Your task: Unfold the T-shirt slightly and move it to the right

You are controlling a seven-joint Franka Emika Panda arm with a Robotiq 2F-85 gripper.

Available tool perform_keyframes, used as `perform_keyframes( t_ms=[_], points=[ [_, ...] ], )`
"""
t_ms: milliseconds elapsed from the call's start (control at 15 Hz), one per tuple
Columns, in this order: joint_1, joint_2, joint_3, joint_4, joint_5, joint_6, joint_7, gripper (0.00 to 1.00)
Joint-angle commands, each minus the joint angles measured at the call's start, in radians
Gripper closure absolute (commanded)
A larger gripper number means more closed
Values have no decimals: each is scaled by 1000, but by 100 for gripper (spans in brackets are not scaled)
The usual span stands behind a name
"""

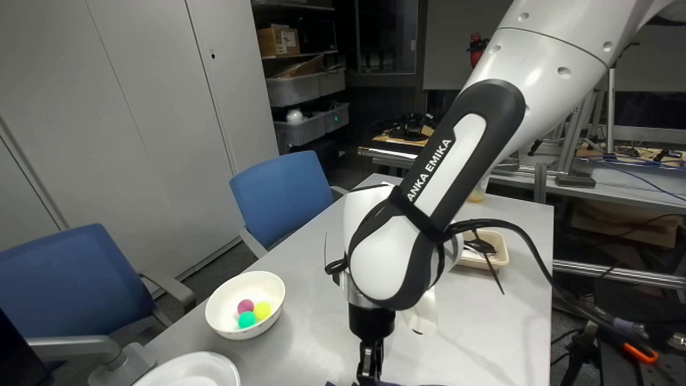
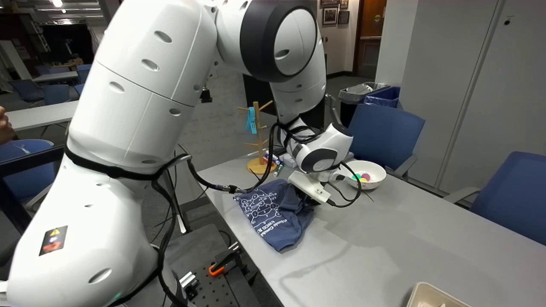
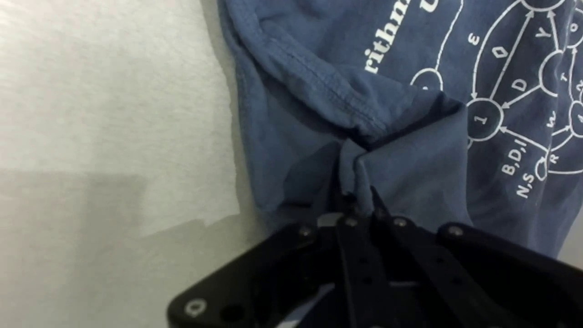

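The dark navy T-shirt (image 2: 273, 217) lies crumpled and partly folded near the table's edge, with its white graphic and lettering facing up. In the wrist view the T-shirt (image 3: 419, 177) has a folded layer over part of the print, and a hem runs toward the jaws. My gripper (image 3: 362, 207) is shut on a narrow pinched fold of the cloth. In an exterior view the gripper (image 1: 370, 370) points down at the bottom edge, where only a sliver of the cloth shows. In the remaining exterior view the fingers are mostly hidden behind the wrist and its camera.
A white bowl (image 1: 222, 308) with colored balls stands near the gripper, also seen beyond the wrist (image 2: 377, 172). A white plate (image 1: 228, 367) is near it. A wooden stand (image 2: 257, 149) and markers (image 2: 278, 169) are behind the T-shirt. A beige tray (image 1: 496, 261) sits at the table's far end.
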Motion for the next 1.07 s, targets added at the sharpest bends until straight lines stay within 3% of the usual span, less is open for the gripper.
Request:
perform_keyframes(
  t_ms=[0,533,1000],
  points=[
    [100,-23,-68,32,-110,18,75,99],
    [399,-25,-277,120,-530,68,296,99],
    [568,-26,-460,155,-837,186,518,99]
  ],
)
